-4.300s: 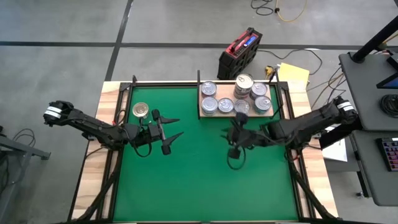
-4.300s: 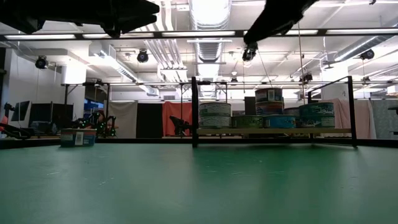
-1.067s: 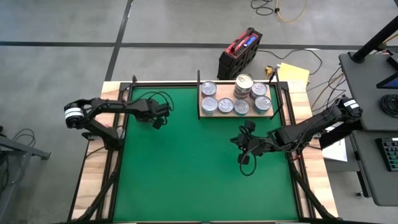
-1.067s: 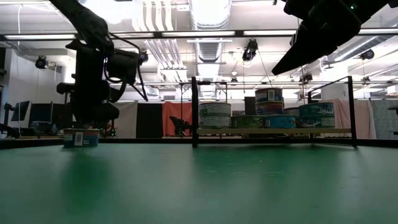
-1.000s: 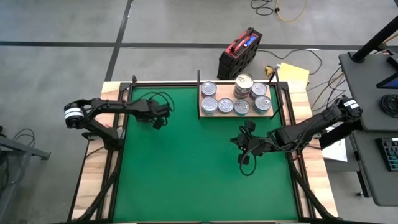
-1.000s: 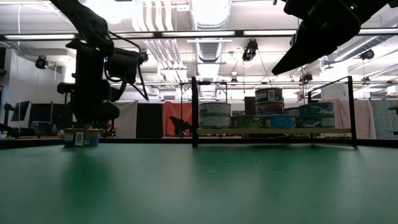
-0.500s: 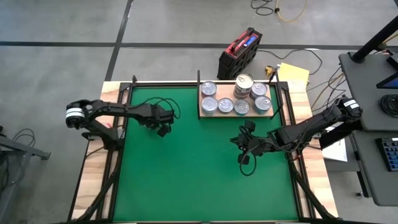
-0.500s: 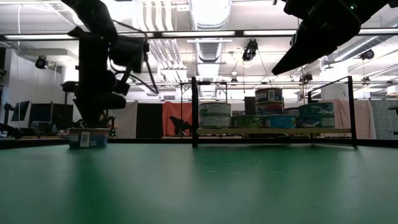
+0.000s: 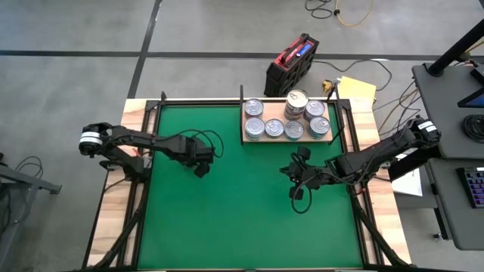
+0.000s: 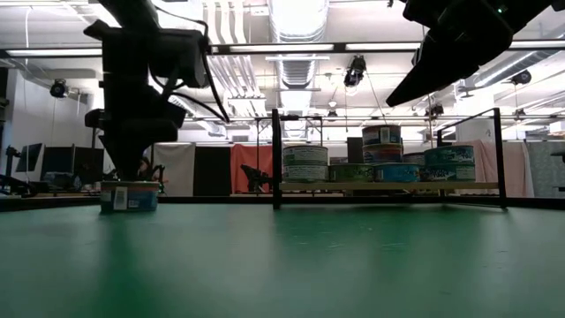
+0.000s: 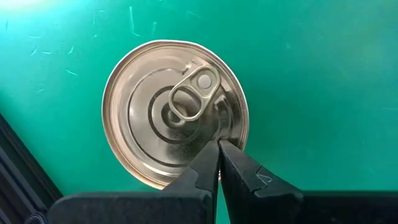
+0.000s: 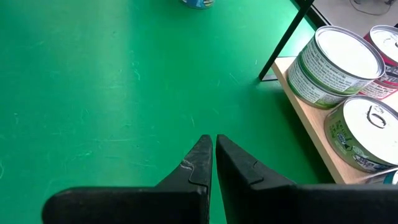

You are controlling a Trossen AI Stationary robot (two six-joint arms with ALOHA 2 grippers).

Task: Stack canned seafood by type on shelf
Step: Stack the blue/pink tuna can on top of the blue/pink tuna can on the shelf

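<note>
Left gripper [image 11: 218,144]: fingers closed, tips over the gold-lidded can [image 11: 175,112], which hides under the arm from above | can stands on the green mat [image 9: 227,196], left side, apart from the shelf [image 9: 287,138] | shelf: far edge, cans [image 9: 274,128] in rows, some stacked, labels unreadable | Right gripper [image 12: 214,140]: closed, empty, above mat near shelf.

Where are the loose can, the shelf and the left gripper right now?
loose can [image 11: 158,102], left wrist view, on its gold lid.
shelf [image 9: 330,137], high view, on the bare right corner of the board.
left gripper [image 11: 219,144], left wrist view, where its shut fingertips meet.
</note>
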